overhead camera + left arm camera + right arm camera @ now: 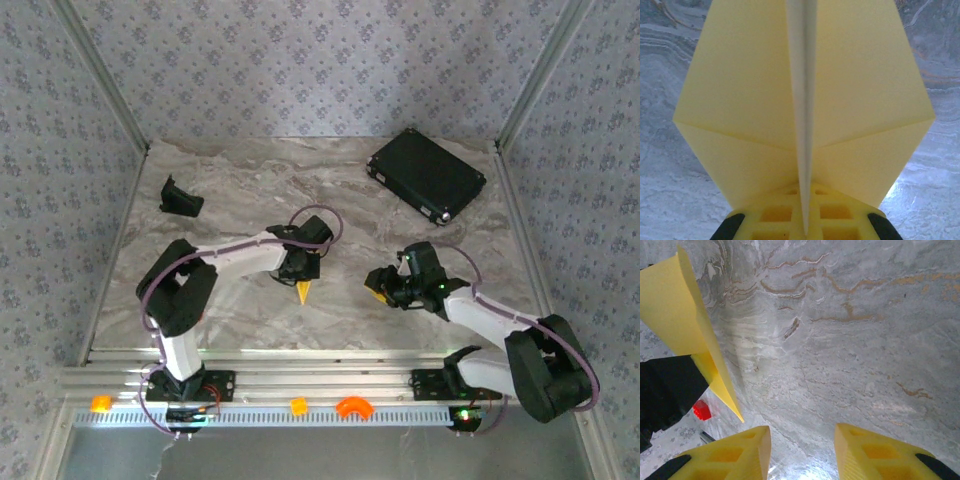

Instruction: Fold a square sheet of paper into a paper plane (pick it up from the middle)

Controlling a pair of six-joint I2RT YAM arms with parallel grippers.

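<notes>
L jaws tight on folded paper plane (747,95); R jaws apart above marble table (855,345).

Left wrist view: the paper plane (745,110) runs off the top edge, its lower end hidden inside the clamped left pincer (804,215). Top view: that pincer covers most of the paper plane, the yellow tip at centre too small to show folds. Right wrist view: paper plane cropped at upper left, right pincer (801,432) cut by the bottom edge.
</notes>
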